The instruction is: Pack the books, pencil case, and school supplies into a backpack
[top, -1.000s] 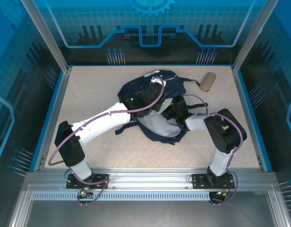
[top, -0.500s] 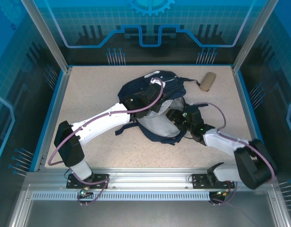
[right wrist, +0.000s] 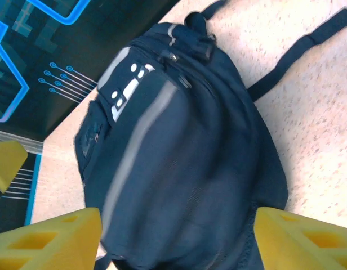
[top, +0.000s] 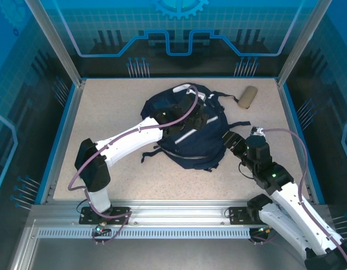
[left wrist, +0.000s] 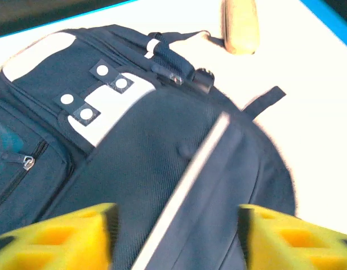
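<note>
While the navy backpack [top: 190, 138] lies flat near the middle of the table [top: 106, 107], white stripe and white patches facing up, both arms reach toward it. The left gripper [left wrist: 176, 225] hangs over its upper part, jaws spread wide with only fabric below them. Whether they touch it I can't quite tell, as the wrist view is blurred. The right gripper [right wrist: 178, 225] sits by the backpack's right edge, jaws likewise wide apart and empty. The tan pencil case [top: 248, 97] lies toward the far right corner of the table, just beyond the backpack's top end.
</note>
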Controlling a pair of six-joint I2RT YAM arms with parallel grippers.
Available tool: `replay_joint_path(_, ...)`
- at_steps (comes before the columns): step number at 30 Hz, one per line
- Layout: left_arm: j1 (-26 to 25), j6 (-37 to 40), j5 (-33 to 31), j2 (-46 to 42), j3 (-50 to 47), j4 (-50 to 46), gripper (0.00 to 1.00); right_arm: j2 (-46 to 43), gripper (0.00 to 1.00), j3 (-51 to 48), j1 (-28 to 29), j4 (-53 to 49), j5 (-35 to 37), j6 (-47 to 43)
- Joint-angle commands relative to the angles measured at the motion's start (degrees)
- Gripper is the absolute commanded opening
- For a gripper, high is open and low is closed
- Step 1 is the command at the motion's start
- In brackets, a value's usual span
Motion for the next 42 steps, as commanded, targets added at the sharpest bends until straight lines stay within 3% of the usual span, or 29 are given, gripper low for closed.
replay_joint_path(1,0.28,-2.92,1.77,-3.75,-1.20,0.80,0.73,1.39,0.78,2.71,-0.14,-4.83,1.35,-4.85)
replay_joint_path(8,3.83,-9.50,-0.52,-17.35,-21.99,5.23,0.92,10.99,0.91,6.91,-0.36,-2.73,-6.78,-10.83)
replay_joint_path(13,9.89,-14.75,7.05,-26.00,-35.17,8.21,0.94,16.46,0.93,8.40,-0.47,1.55,-12.13,-12.49)
replay_joint_path(18,13.39,-12.38,8.02,-33.26,-47.95,10.95,0.99,22.52,0.93,11.63,-0.45,1.14,-15.36,-13.09)
replay_joint_path(24,15.91,-9.23,14.94,-34.79,-56.13,12.59,0.99,30.28,0.92,14.77,0.02,0.94,-20.12,-13.53)
replay_joint_path(28,16.18,-6.32,16.33,-31.34,-55.94,13.14,0.94,34.66,0.92,17.62,0.89,0.01,-21.36,-13.81)
replay_joint_path(30,16.73,-5.22,18.34,-28.94,-55.80,15.13,0.82,36.59,0.91,18.80,1.35,-1.04,-21.57,-14.10)
replay_joint_path(33,18.15,-3.95,20.34,-25.24,-54.70,17.22,0.72,38.76,0.91,19.74,1.66,-2.30,-22.14,-14.58)
replay_joint_path(42,20.03,3.39,25.89,-15.50,-49.69,18.67,0.58,40.07,0.90,18.82,1.91,-2.73,-22.36,-14.23)
